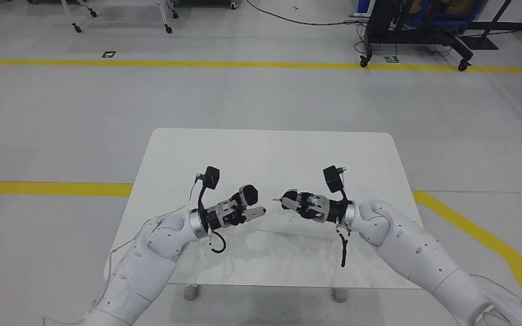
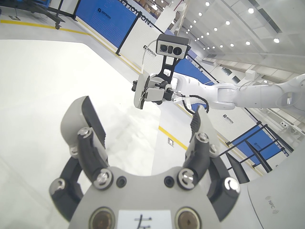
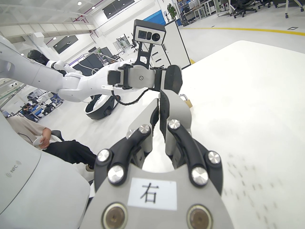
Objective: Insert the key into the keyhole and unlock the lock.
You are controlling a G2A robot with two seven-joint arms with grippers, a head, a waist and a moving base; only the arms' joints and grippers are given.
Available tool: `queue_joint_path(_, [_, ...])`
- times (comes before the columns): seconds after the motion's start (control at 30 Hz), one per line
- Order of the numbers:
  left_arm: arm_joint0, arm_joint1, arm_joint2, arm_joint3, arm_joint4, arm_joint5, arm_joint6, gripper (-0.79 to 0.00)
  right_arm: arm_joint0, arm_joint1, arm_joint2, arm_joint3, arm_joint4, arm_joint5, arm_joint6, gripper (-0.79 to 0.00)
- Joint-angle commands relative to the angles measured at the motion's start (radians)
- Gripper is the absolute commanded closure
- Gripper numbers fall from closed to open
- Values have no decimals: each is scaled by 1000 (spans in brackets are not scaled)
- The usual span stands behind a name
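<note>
Though apart, left jaws opposite right jaws.

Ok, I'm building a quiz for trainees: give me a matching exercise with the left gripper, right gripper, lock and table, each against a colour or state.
Things:
1 left gripper
2 right gripper
3 lock
4 table

Colour or state:
a white
b shut
c brass
d open

Pairs: 1-d, 2-b, 3-c, 4-a
</note>
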Motion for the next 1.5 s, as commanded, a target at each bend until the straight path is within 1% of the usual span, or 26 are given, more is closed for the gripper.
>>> queue_joint_path(0.0, [16,12,-41,-53,102,47,-12,-785,0,0,0,0,0,0,0,0])
queue_joint_path(0.03, [29,19,-74,-91,169,83,-9,-785,0,0,0,0,0,0,0,0])
queue_joint_path(0.13, [120,41,-167,-224,323,195,4,-785,0,0,0,0,0,0,0,0])
queue_joint_path(0.23, [224,59,-245,-349,479,342,-19,-785,0,0,0,0,0,0,0,0])
queue_joint_path(0.27, [253,64,-262,-383,549,401,-49,-785,0,0,0,0,0,0,0,0])
queue_joint_path(0.33, [301,69,-273,-454,687,508,-84,-785,0,0,0,0,0,0,0,0])
queue_joint_path(0.37, [322,70,-265,-473,755,558,-107,-785,0,0,0,0,0,0,0,0])
queue_joint_path(0.43, [339,70,-231,-499,897,632,-143,-785,0,0,0,0,0,0,0,0])
queue_joint_path(0.47, [342,68,-207,-500,936,657,-146,-785,0,0,0,0,0,0,0,0])
queue_joint_path(0.6, [309,58,-146,-455,994,717,-148,-785,0,0,0,0,0,0,0,0])
queue_joint_path(0.67, [290,52,-128,-436,993,743,-153,-785,0,0,0,0,0,0,0,0])
queue_joint_path(0.73, [275,48,-112,-423,996,767,-170,-760,0,0,0,0,0,0,0,0])
queue_joint_path(0.77, [270,46,-104,-416,999,777,-185,-727,0,0,0,0,0,0,0,0])
queue_joint_path(0.83, [260,43,-95,-408,1002,793,-203,-686,0,0,0,0,0,0,0,0])
queue_joint_path(0.97, [247,38,-86,-398,1005,829,-240,-582,0,0,0,0,0,0,0,0])
queue_joint_path(1.03, [245,37,-90,-399,1005,838,-256,-465,0,0,0,0,0,0,0,0])
queue_joint_path(1.07, [246,37,-91,-402,1005,840,-260,-465,0,0,0,0,0,0,0,0])
queue_joint_path(1.13, [250,36,-93,-407,993,841,-271,-440,0,0,0,0,0,0,0,0])
queue_joint_path(1.27, [253,35,-93,-412,1001,850,-290,-446,0,0,0,0,0,0,0,0])
queue_joint_path(1.33, [252,34,-91,-415,1012,858,-302,-428,0,0,0,0,0,0,0,0])
queue_joint_path(1.37, [252,34,-90,-417,1025,866,-307,-400,0,0,0,0,0,0,0,0])
queue_joint_path(1.47, [256,34,-89,-424,1056,881,-320,-388,0,0,0,0,0,0,0,0])
